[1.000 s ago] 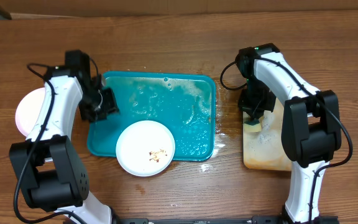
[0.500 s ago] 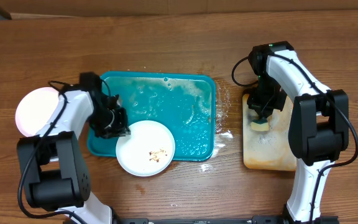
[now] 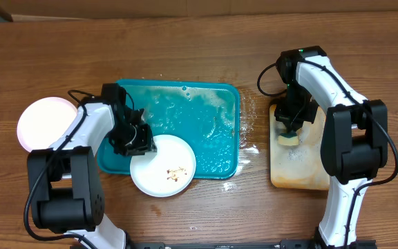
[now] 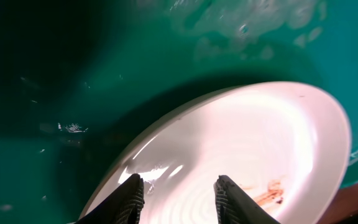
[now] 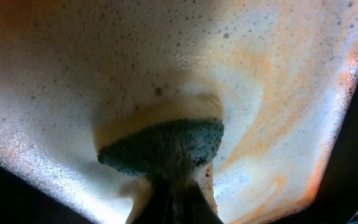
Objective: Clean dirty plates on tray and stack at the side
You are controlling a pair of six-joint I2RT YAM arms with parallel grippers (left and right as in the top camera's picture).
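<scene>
One smeared plate [image 3: 164, 163] still sat on my tray [image 3: 185, 111] under the half-open left gripper [image 4: 179, 186]; right gripper [image 5: 173, 182] pinched the sponge [image 5: 165, 146]; stack [image 3: 40, 123] aside.

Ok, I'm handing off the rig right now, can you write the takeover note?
Left gripper: open, over the rim of the smeared white plate, not holding it.
Right gripper: shut on the sponge, down on the foamy tan tray.
Things: smeared plate at the teal tray's front edge; pale plate on the table at far left.
Done: pale plate set aside.
Left: scrub the smeared plate and stack it.
</scene>
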